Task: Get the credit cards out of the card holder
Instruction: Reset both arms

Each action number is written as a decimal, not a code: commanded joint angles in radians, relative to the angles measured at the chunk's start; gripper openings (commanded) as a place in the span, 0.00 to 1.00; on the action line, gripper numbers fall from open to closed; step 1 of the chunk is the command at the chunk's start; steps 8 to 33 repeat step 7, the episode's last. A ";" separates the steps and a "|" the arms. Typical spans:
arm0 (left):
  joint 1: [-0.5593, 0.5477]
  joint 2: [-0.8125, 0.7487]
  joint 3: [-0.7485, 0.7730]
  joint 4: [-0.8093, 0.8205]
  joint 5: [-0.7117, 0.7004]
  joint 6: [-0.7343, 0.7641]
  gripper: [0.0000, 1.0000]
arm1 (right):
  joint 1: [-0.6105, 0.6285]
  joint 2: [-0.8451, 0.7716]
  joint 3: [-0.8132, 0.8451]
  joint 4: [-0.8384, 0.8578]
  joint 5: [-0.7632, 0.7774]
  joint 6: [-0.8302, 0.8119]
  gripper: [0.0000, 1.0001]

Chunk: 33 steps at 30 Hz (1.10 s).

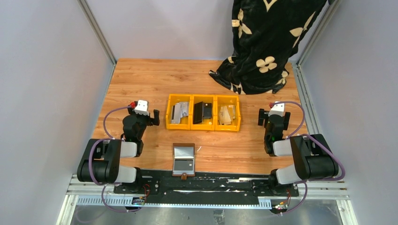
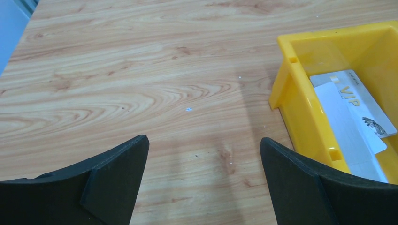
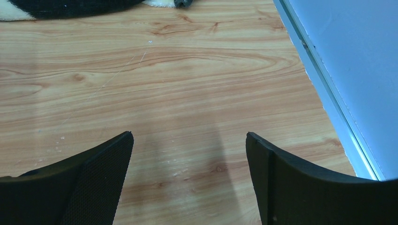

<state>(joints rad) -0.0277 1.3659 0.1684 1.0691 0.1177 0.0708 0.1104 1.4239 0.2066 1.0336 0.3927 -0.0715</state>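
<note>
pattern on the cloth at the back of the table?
The cloth is black with cream flower shapes; top external view shows it best.

Pale honey-brown wooden desk with wavy darker grain. Bright yellow three-compartment plastic tray holding a silver-grey plastic card with gold lettering, a black card and tan cards. Small brown leather card holder with grey clear sleeves. Black draped cloth patterned with cream flowers. Matte black left end effector and right end effector.
</note>
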 commanded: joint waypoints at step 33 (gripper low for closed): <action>0.001 0.007 0.011 0.040 -0.047 0.005 1.00 | -0.012 -0.006 0.008 0.034 0.000 -0.010 0.93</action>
